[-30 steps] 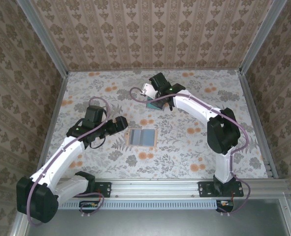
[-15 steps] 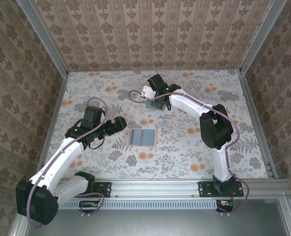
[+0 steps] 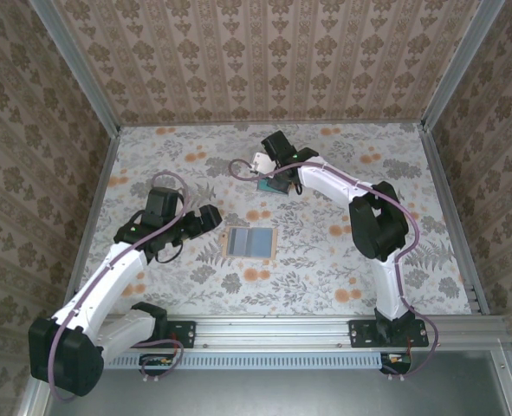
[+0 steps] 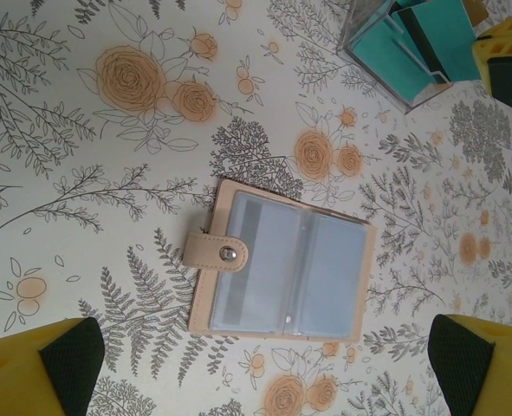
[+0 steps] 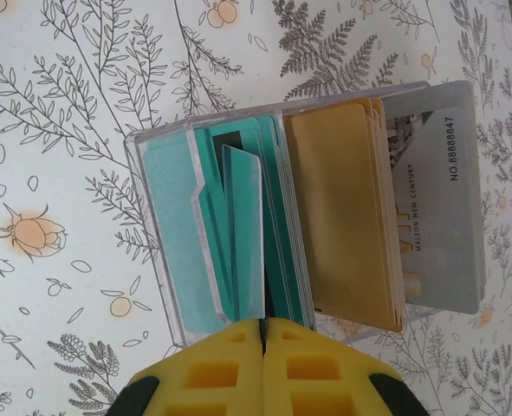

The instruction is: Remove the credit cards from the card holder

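Table with a pale floral cover of orange roses and grey ferns, card holder lying open and flat near its middle (grey-blue panels facing up), clear box of credit cards farther back, well apart

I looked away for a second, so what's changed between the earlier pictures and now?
The right arm's elbow swung in toward the table's middle, while the right end effector stayed over the clear box, shut on a teal card standing in it. The left end effector, open, drew back slightly to the left. The wallet stayed open and flat in place.
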